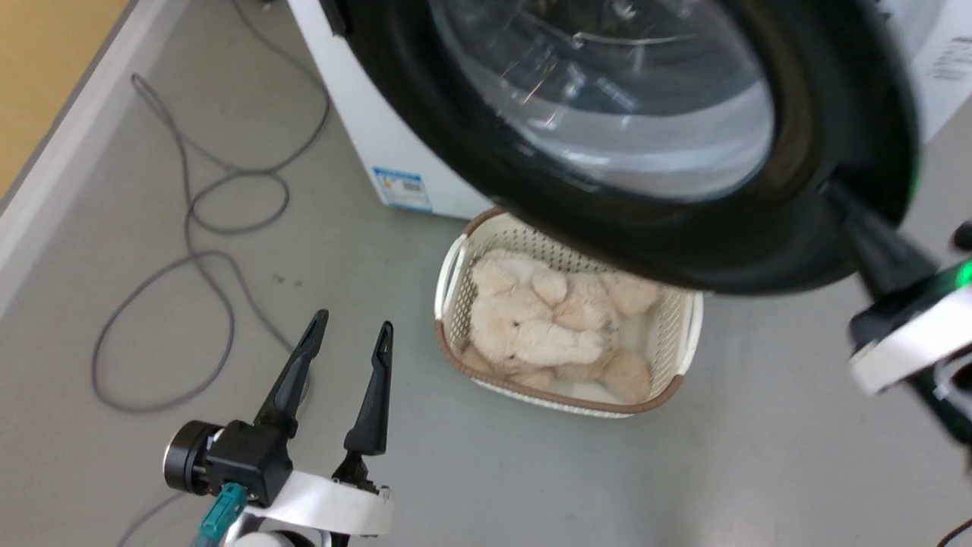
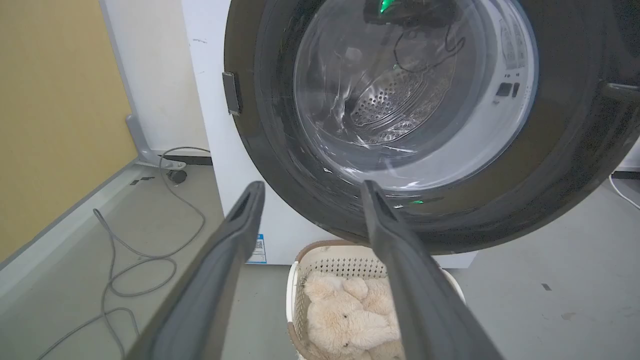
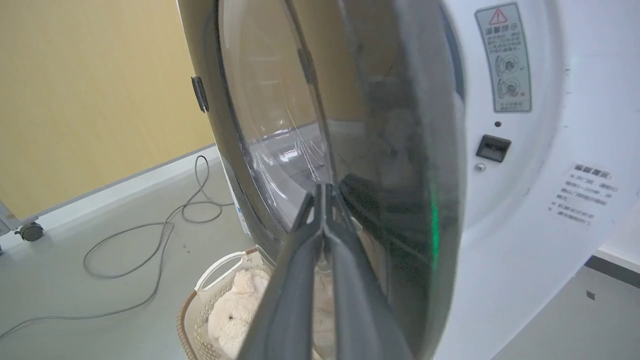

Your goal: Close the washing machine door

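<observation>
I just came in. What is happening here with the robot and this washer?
The robot is working on closing the door of the washer. Its right claw is shut, with its tips against the door's glossy black face, apparently pushing. The door is ajar: the latch slot on the white washer front is uncovered. The left claw is open and holds nothing. It hangs above the floor beside a basket of plush toys that sits under the door.
</observation>
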Robot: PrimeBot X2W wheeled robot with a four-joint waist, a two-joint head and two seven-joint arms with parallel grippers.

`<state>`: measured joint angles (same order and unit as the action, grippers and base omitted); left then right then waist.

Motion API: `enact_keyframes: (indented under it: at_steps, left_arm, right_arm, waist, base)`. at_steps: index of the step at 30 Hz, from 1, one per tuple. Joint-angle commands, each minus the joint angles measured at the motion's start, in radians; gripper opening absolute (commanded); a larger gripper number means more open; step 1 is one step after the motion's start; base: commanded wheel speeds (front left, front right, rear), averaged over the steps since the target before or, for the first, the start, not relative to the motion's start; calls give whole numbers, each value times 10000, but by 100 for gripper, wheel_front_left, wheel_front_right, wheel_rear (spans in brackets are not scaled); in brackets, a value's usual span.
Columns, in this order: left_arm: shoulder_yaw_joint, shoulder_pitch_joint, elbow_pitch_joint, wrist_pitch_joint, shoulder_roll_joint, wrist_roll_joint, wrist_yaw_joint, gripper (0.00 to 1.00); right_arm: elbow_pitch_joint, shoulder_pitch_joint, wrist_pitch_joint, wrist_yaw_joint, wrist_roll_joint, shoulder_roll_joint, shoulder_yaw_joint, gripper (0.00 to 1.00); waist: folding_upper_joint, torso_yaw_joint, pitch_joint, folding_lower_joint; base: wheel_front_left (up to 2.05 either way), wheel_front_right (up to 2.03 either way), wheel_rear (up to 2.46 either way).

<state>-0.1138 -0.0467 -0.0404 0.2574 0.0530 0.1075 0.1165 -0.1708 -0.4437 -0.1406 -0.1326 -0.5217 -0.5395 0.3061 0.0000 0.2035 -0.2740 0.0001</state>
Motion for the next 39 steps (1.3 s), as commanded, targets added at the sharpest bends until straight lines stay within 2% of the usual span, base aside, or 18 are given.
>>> enact_keyframes:
  at_steps: [1, 6, 20, 28, 39]
  left_arm:
    - [-12, -228, -26, 43, -18, 7, 2, 100]
    - [-132, -517, -85, 43, -24, 95, -39, 100]
    - [-488, -1001, -210, 43, -27, 533, -356, 100]
    - [-509, -1149, -207, 43, -27, 636, -480, 100]
    - [-390, -1122, -91, 43, -27, 589, -483, 100]
  right_arm:
    - [-88, -372, 76, 19, -166, -193, -97, 0]
    - [-488, -1213, 398, 19, -711, -597, -275, 0]
    - [-2033, -3568, 1539, 19, -1417, -1138, -791, 0]
    - [-3109, -4724, 1271, 19, -878, -811, -1251, 0]
    - [-3729, -4808, 858, 19, -755, -488, -1309, 0]
  waist:
    - [0, 195, -253, -1]
    - [0, 445, -665, -1]
    - [0, 912, -1686, -1]
    - [0, 983, -1959, -1]
    - [0, 752, -1495, -1]
  base:
    - [0, 0, 0]
    - [0, 0, 0]
    - [0, 0, 0]
    - [0, 0, 0]
    - [0, 0, 0]
